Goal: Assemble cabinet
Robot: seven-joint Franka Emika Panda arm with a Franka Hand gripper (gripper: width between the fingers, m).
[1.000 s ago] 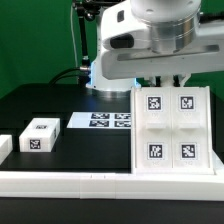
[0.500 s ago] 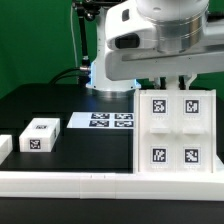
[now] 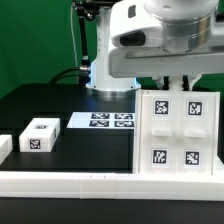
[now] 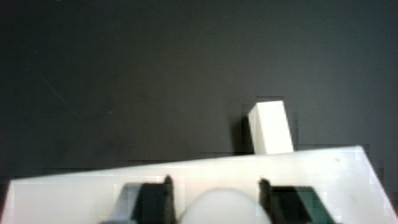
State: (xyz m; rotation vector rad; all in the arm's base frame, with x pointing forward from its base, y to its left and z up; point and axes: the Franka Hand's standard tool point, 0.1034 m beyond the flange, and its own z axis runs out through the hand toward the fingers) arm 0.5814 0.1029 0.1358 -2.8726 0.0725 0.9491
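The cabinet (image 3: 178, 132) is the big white box at the exterior view's right, its face with four black-and-white tags turned toward the camera. My gripper (image 3: 176, 82) comes down on its upper edge, with the fingers on either side of a rounded white part. In the wrist view the dark fingers (image 4: 157, 203) flank a white part of the cabinet (image 4: 107, 175), and the gripper (image 4: 217, 200) is shut on it. A small white tagged block (image 3: 40, 134) lies on the black table at the left. Another block (image 3: 4, 146) is cut off by the left edge.
The marker board (image 3: 100, 120) lies flat at the back middle, by the robot base. A long low white rail (image 3: 70, 183) runs along the front of the table. In the wrist view a narrow white piece (image 4: 270, 125) stands on the dark table beyond the cabinet.
The cabinet and my gripper have shifted toward the exterior view's right. The small blocks and the marker board have not moved.
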